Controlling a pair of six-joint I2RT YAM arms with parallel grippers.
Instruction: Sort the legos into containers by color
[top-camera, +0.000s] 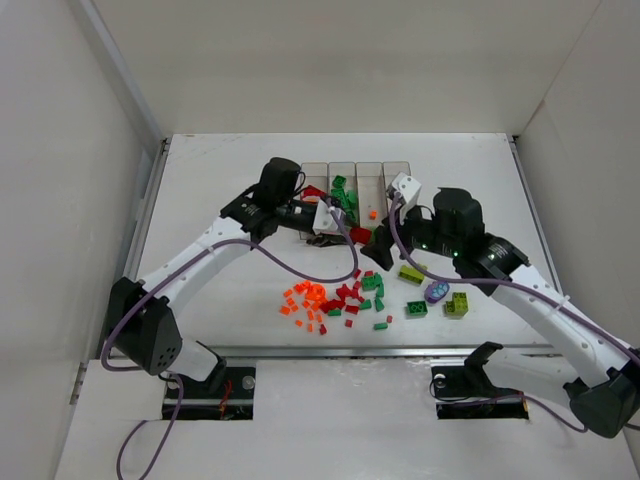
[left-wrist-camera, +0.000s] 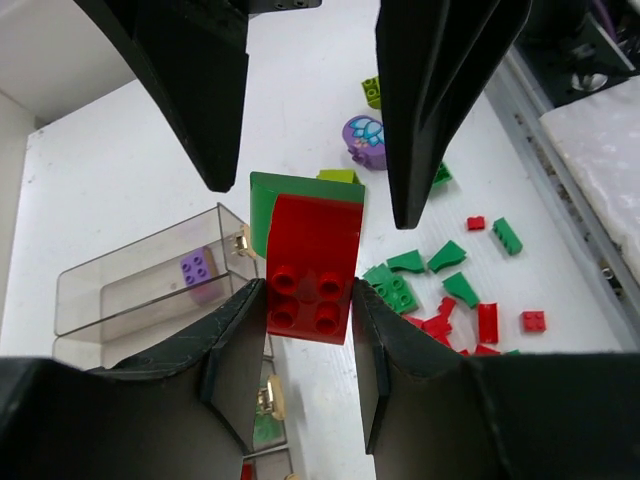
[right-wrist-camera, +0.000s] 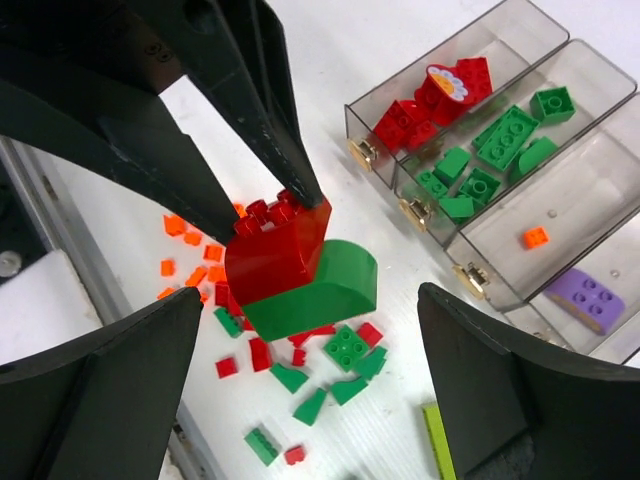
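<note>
My left gripper (left-wrist-camera: 308, 292) is shut on a red brick (left-wrist-camera: 312, 262) that has a rounded green brick (right-wrist-camera: 325, 288) stuck to its far side. The pair hangs above the table, just in front of the containers (top-camera: 356, 168). My right gripper (right-wrist-camera: 310, 300) is open wide, its fingers on either side of the green brick and clear of it. In the top view both grippers (top-camera: 340, 228) (top-camera: 383, 243) meet at that pair. The bins hold red (right-wrist-camera: 430, 95), green (right-wrist-camera: 505, 130), orange (right-wrist-camera: 536, 237) and purple (right-wrist-camera: 588, 296) legos. Loose legos (top-camera: 345, 298) lie below.
Small orange bits (top-camera: 305, 298) lie left of the red and green scatter. Larger lime bricks (top-camera: 410, 272) (top-camera: 457, 303), a green brick (top-camera: 417, 308) and a purple round piece (top-camera: 437, 291) lie to its right. A metal rail (top-camera: 400, 350) runs along the table's near edge.
</note>
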